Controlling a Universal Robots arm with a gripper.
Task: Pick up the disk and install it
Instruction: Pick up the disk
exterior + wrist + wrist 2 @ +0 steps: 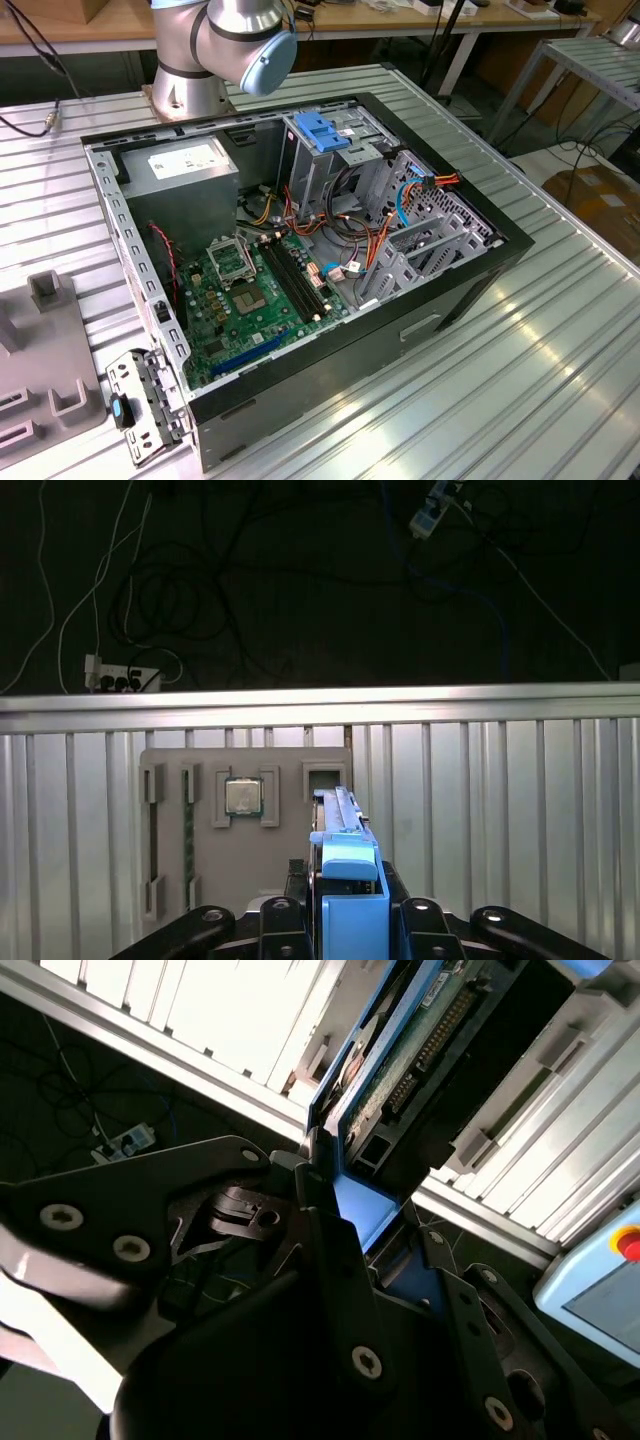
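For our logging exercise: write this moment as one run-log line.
gripper: shut on disk | disk: at grey fixture | computer case: open

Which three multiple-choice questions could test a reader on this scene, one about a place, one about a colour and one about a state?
1. Where does the processor chip lie in the first wrist view?
A. in a recess of the grey fixture tray
B. on a cardboard box
C. on the dark floor

2. What colour is the plastic rail on the disk?
A. red
B. blue
C. yellow

3. In what state is the end effector?
A. open, with nothing between the fingers
B. shut on the disk
C. shut on an orange cable

Answers:
1 A: raised grey blocks of the tray frame the chip on two sides.
2 B: both wrist views show the rail as bright blue.
3 B: in both wrist views the disk stands edge-on between the black fingers, which press on its sides.
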